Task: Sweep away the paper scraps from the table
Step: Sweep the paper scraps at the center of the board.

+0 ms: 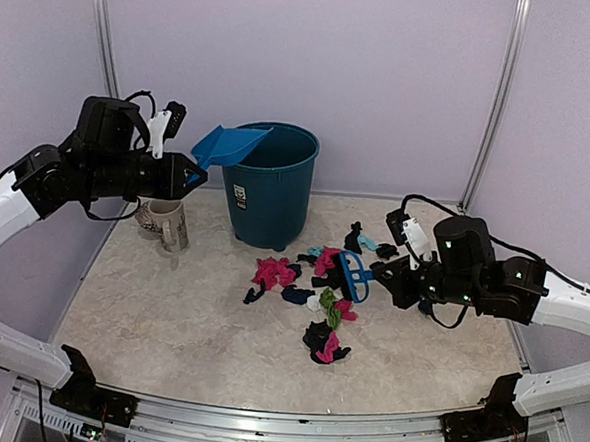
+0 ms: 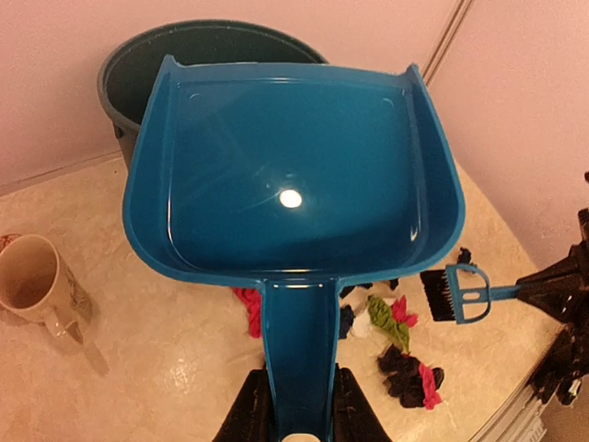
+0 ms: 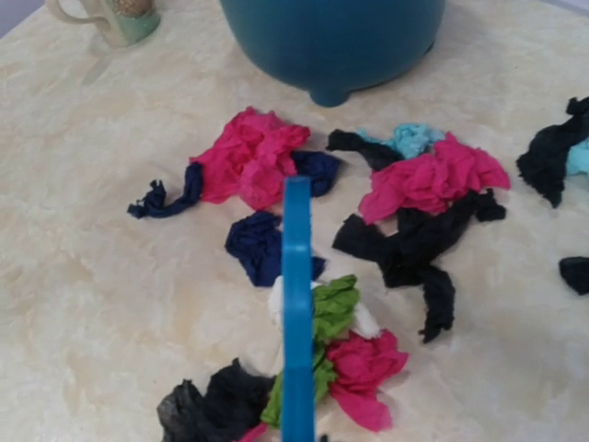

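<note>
Lying loose on the beige marbled desk (image 1: pixel 169 314), the paper scraps (image 1: pixel 316 292) form one cluster of pink, black, dark blue, teal, green and white bits just ahead of the right gripper (image 1: pixel 387 277). A few black and teal bits lie apart from the cluster, on that gripper's far-wall side.

Right gripper: jaws pressed together on the handle of a small blue brush (image 1: pixel 354 277). The brush head projects forward from the gripper to the edge of the cluster nearest it. Whether the bristles touch the desk cannot be told.

Left gripper (image 2: pixel 299 416): jaws nearly closed, pinching the handle of a blue dustpan (image 2: pixel 294 184) from both sides. The pan extends forward from this gripper, raised well clear of the desk, with its wide end at the rim of a teal bin (image 1: pixel 272 195).

The bin stands upright on the desk, ahead of and below the left gripper and beyond the scraps from the right gripper. A patterned mug (image 1: pixel 165 223) stands beneath the left gripper, beside the bin.
</note>
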`<state>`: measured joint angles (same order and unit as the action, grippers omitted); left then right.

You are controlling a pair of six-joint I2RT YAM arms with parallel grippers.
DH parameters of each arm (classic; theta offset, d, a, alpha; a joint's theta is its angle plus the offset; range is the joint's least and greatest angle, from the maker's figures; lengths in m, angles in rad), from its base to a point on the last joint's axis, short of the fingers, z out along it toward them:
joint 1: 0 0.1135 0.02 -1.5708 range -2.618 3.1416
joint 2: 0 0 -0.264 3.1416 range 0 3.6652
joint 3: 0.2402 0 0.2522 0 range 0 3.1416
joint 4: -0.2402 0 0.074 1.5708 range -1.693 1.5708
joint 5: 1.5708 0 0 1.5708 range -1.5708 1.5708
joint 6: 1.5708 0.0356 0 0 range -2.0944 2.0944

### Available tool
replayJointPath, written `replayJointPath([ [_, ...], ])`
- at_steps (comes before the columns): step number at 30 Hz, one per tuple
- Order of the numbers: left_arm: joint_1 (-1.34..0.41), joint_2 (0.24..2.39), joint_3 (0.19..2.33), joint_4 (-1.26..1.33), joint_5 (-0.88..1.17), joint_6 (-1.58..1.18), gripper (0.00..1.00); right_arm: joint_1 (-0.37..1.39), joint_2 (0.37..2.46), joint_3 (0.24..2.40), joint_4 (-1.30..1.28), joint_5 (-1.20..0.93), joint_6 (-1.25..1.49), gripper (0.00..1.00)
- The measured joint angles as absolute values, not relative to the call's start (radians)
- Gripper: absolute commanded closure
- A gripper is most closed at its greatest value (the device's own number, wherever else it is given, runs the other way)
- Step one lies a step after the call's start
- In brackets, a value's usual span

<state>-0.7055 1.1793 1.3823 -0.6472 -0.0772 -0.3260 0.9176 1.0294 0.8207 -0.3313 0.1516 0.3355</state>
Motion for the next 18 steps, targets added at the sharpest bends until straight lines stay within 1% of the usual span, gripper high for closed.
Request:
replayJointPath([
  [5, -0.894, 1.158, 1.303, -0.743, -0.276, -0.348, 1.00, 0.918, 1.050, 0.822, -0.332, 0.147, 0.336, 1.00],
  [8, -1.000, 1.158, 1.226, -0.796, -0.370, -0.420, 1.00, 0.918, 1.057, 0.823, -0.347, 0.172, 0.337, 1.00],
  [15, -1.200, 1.159, 1.079, -0.844, -0.462, -0.606, 1.00, 0.918, 1.048, 0.823, -0.392, 0.255, 0.342, 1.00],
  [18, -1.242, 1.159, 1.013, -0.832, -0.465, -0.677, 1.00, 0.918, 1.038, 0.823, -0.410, 0.276, 0.342, 1.00],
])
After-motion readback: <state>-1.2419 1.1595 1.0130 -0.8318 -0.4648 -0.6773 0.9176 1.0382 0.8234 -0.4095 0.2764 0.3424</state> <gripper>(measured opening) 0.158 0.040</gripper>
